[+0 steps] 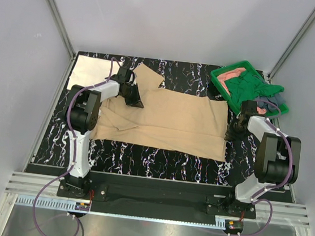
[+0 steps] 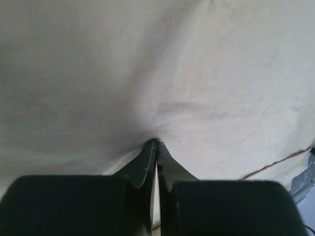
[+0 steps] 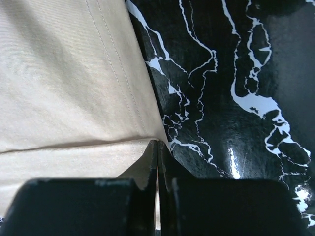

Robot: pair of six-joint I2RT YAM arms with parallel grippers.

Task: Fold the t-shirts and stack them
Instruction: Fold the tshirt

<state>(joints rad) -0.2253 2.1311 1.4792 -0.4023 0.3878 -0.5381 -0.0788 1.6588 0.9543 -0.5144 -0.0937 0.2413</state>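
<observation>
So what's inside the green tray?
A pink shirt at the left, a dark green shirt heaped in the middle, and a grey-blue shirt spilling over the right rim of the tray. The heap hides the tray's floor and anything beneath.

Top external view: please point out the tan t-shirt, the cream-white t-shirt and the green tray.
tan t-shirt (image 1: 168, 125): top external view, middle of its spread body.
cream-white t-shirt (image 1: 92, 69): top external view, centre of the folded cloth.
green tray (image 1: 227, 69): top external view, its far left rim.
</observation>
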